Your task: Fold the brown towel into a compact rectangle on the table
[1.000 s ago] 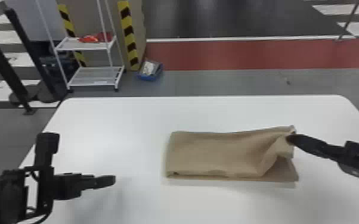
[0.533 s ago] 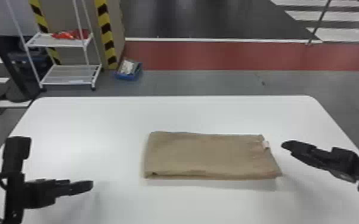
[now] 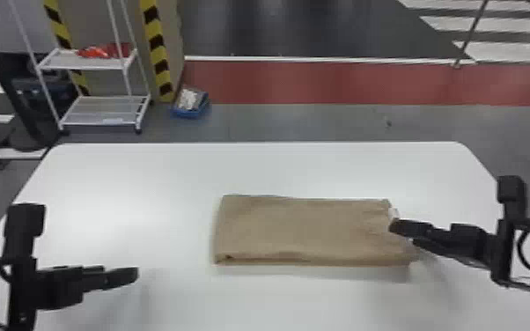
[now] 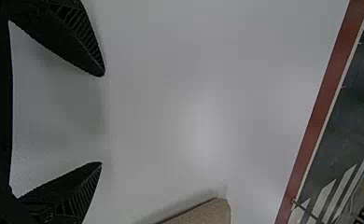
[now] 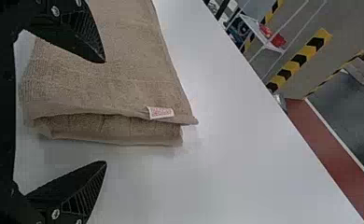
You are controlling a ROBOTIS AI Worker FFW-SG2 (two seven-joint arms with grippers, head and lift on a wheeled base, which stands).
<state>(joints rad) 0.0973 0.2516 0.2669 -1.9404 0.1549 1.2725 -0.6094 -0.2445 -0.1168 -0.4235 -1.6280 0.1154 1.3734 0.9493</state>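
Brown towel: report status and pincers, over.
Left pincer open, empty, left of towel. Right pincer open, one finger over towel's right end. Towel folded flat, roughly rectangular, tag at right end.

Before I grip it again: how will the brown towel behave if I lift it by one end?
The brown towel will probably sag, since it looks like soft cloth. Its layers may slide or open, as they lie loose at the end with the white tag.
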